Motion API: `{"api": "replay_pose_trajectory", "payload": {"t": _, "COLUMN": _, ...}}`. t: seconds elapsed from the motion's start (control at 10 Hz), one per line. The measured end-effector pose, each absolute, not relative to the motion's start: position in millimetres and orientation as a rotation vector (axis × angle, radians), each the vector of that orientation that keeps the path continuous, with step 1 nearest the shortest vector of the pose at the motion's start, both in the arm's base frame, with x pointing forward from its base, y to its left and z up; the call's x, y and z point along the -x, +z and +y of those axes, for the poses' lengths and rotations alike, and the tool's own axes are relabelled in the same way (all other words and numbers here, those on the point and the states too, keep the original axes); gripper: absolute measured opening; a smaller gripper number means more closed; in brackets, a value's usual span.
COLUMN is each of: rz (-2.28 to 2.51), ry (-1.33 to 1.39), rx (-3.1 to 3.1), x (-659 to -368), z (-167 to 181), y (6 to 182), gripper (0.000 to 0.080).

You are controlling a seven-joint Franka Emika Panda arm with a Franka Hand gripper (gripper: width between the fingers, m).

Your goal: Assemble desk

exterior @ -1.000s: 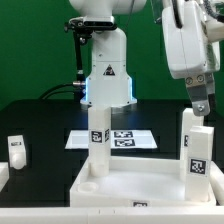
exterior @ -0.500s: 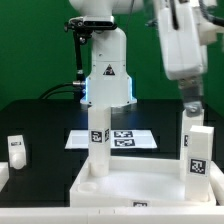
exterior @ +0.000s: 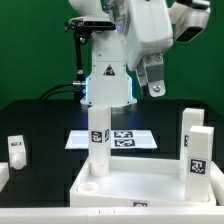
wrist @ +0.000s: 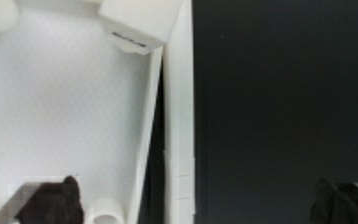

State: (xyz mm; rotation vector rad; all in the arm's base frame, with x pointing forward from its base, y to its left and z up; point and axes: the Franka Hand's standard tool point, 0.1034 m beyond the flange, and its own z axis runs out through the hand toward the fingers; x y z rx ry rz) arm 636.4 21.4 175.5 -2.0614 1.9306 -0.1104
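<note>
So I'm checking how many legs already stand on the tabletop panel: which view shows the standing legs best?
The exterior view. It shows three legs upright on the tabletop panel: one leg toward that view's left, two at its right. The wrist view shows white surfaces beside a dark area, and one leg can be made out at the top there.

Bright even overhead light, soft shadows, low resolution — wrist view blurred, white surfaces washed out

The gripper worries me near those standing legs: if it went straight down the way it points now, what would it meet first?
Probably the tabletop panel: the wrist view looks down on its white surface near an edge. The open gripper hangs well above; depth is unclear.
</note>
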Motion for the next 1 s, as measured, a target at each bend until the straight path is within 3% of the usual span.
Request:
{"api": "replay_pose_trajectory", "payload": {"t": 0.2, "rz": 1.952, "ry": -0.107, "rx": 2.038, "x": -636, "z": 18, "y": 175.5, "gripper": 0.0649}}
{"api": "replay_pose_trajectory", "payload": {"t": 0.5, "rz": 2.095, "ry": -0.109, "rx": 1.902, "x": -612, "z": -43, "y": 163.9, "gripper": 0.0649}}
{"api": "replay_pose_trajectory", "payload": {"t": 1.0, "rz": 2.346, "ry": -0.044, "rx": 1.599, "x": -609, "z": -45, "y": 156.2, "gripper": 0.0649}}
